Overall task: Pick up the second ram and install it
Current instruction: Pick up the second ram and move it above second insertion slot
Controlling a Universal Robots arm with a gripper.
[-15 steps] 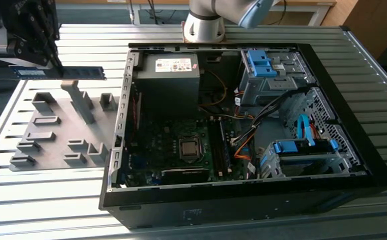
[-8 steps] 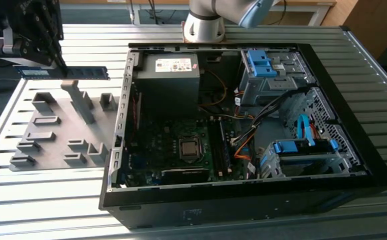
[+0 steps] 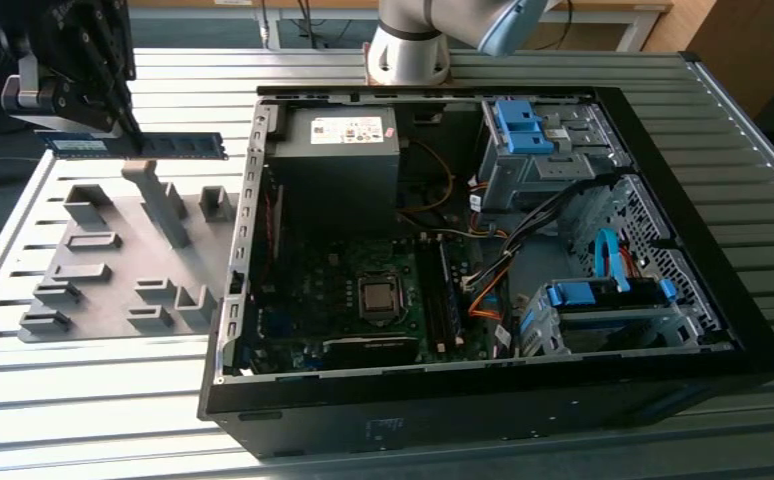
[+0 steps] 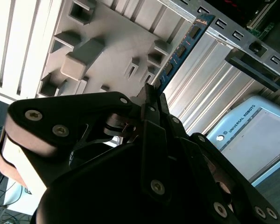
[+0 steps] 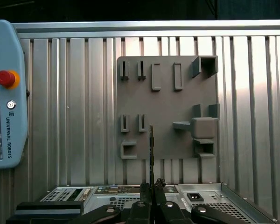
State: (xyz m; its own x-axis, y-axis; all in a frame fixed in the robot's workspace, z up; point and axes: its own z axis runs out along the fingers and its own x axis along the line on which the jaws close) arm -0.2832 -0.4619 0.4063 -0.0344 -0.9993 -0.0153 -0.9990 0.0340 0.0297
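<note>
Ribbed metal desk (image 3: 94, 400) carries a grey holder plate (image 3: 107, 270) beside an open computer case (image 3: 494, 400). Above the plate, the gripper (image 3: 118, 132) is closed on the second ram (image 3: 160, 146), holding it level.

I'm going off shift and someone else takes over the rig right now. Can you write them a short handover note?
Claw: shut on the memory stick, gripping it near its middle.
Stick: held level in the air above the grey holder tray, on the exterior view's left of the open computer case.
Done: the stick is picked up and clear of the tray.
Left: the stick is not yet inside the case, so it is not installed.
</note>
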